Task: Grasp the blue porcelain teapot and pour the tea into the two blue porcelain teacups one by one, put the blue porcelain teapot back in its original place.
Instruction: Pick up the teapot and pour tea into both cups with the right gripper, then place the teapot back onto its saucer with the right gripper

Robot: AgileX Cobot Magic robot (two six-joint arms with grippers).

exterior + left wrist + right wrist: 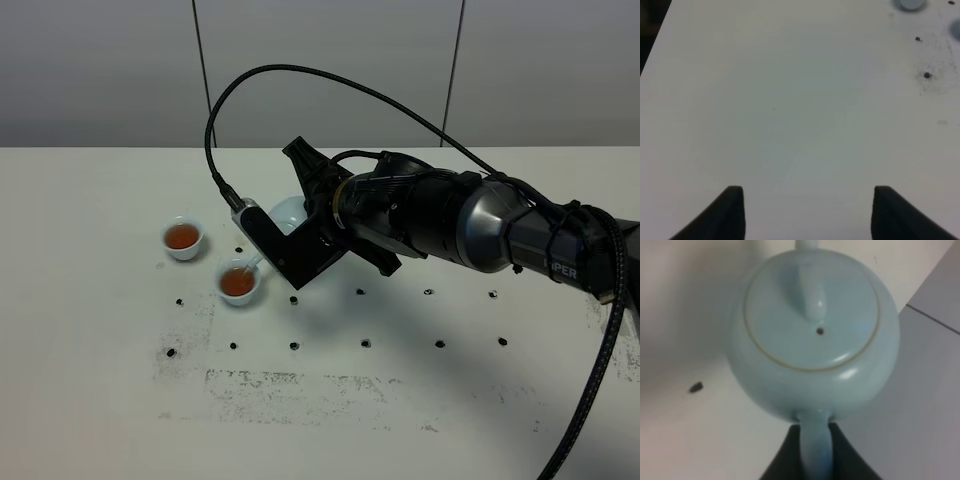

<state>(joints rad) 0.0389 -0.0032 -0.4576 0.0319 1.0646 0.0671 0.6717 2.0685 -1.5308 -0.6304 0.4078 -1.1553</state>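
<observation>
My right gripper point(300, 243) reaches across to the left and is shut on the loop handle of the blue porcelain teapot point(288, 213), holding it tilted above the table. In the right wrist view the pale blue teapot point(812, 340) fills the frame, lid on, its handle between the dark fingers point(847, 460). Its spout points down at the nearer teacup point(238, 282), which holds amber tea. The farther teacup point(183, 237) also holds tea. My left gripper point(807, 210) is open and empty over bare white table; it is out of the exterior high view.
The white table point(100, 400) carries rows of small black dots point(295, 345) and scuffed grey marks at the front. A black cable point(300, 75) arcs above the right arm. A grey wall stands behind. In the left wrist view the table edge point(652, 50) shows at one side.
</observation>
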